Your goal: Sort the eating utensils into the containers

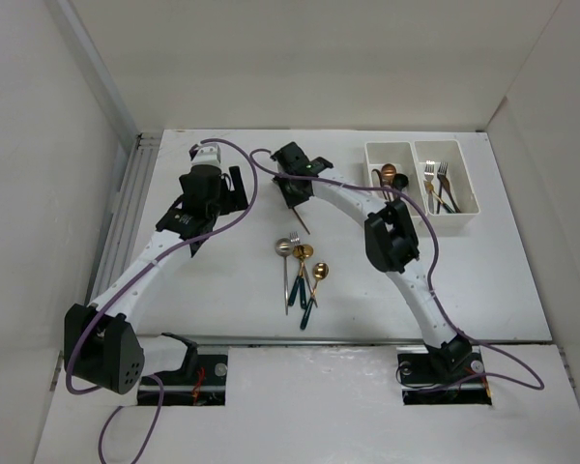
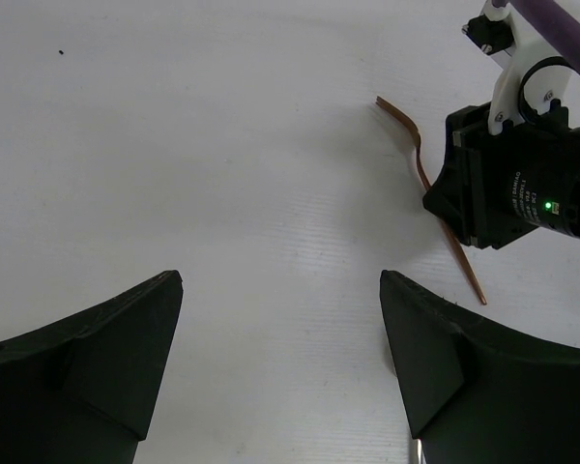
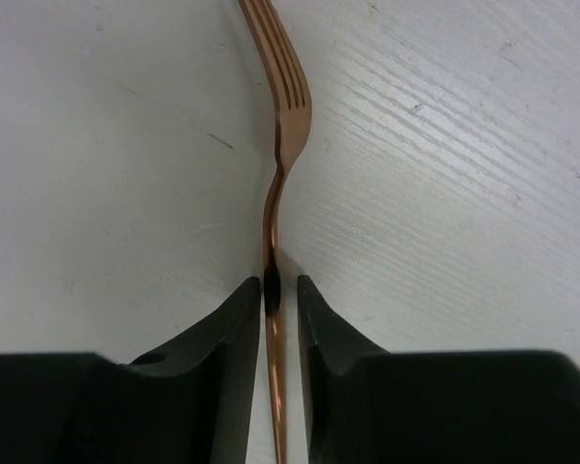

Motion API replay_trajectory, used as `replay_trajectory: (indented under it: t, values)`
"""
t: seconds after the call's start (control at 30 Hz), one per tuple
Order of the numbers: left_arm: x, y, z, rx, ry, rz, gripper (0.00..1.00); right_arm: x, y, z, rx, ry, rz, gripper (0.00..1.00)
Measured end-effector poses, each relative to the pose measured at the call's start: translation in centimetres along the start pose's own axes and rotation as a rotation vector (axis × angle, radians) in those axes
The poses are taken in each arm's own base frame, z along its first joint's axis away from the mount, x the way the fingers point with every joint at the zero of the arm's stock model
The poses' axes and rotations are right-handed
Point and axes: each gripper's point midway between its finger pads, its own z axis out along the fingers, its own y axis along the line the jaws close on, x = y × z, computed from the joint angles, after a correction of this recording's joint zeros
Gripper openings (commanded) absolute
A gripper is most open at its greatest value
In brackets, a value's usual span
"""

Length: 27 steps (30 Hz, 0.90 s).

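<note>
The white surface (image 1: pixel 222 290) carries the containers (image 1: pixel 414 155) at its far right corner, and both compartments have utensils inside. The left pincer (image 2: pixel 280 282) stands wide apart over bare surface and holds nothing. A few spoons (image 1: pixel 304 271) lie near the middle. Toward the far edge, the right pincer (image 3: pixel 280 290) is part open around the handle of a copper fork (image 3: pixel 288 97).

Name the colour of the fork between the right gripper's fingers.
Copper fork; right wrist view shows it best.

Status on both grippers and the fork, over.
Left gripper open, empty. Right gripper part open around copper fork handle. Three spoons lie nearby, clear of it.
</note>
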Motion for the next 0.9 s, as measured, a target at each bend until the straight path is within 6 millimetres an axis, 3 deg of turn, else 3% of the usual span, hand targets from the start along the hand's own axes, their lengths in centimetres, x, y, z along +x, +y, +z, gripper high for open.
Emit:
replay_trajectory:
  t: [0.07,0.13,0.27,0.33,0.37,0.63,0.77,0.83,0.87,0.9]
  values:
    - [0.0,0.0,0.0,0.0,0.0,0.0,0.8,0.2,-0.1,-0.1,0.007,0.008,0.002,0.35]
    - [0.0,0.0,0.0,0.0,-0.001,0.0,0.8,0.3,-0.2,-0.2,0.011,0.015,0.002,0.35]
    - [-0.2,-0.1,0.0,0.004,-0.006,-0.002,0.8,0.6,-0.4,-0.2,0.021,0.025,0.001,0.22]
    - [-0.2,-0.2,0.0,0.008,-0.009,-0.003,0.8,0.6,-0.3,-0.3,0.017,0.027,0.004,0.11]
    - [-0.2,-0.2,0.0,0.01,-0.009,-0.003,0.8,0.6,-0.3,-0.3,0.015,0.027,0.002,0.01]
    - [-0.2,-0.3,0.0,0.012,-0.009,-0.003,0.79,0.6,0.1,-0.6,-0.024,0.009,-0.038,0.0]
    - [-0.3,-0.3,0.0,0.013,-0.01,-0.003,0.79,1.7,0.0,-2.4,-0.047,0.001,-0.064,0.0]
    - [-0.3,-0.3,0.0,0.013,-0.01,-0.003,0.79,0.5,0.0,-3.9,-0.068,-0.041,-0.063,0.0]
    - [-0.3,-0.3,0.0,0.013,-0.011,-0.003,0.79,-1.7,0.1,-5.5,-0.084,-0.115,-0.058,0.0]
    - [-0.3,-0.3,0.0,0.013,-0.011,-0.004,0.79,-2.4,0.0,-6.1,-0.089,-0.139,-0.056,0.0]
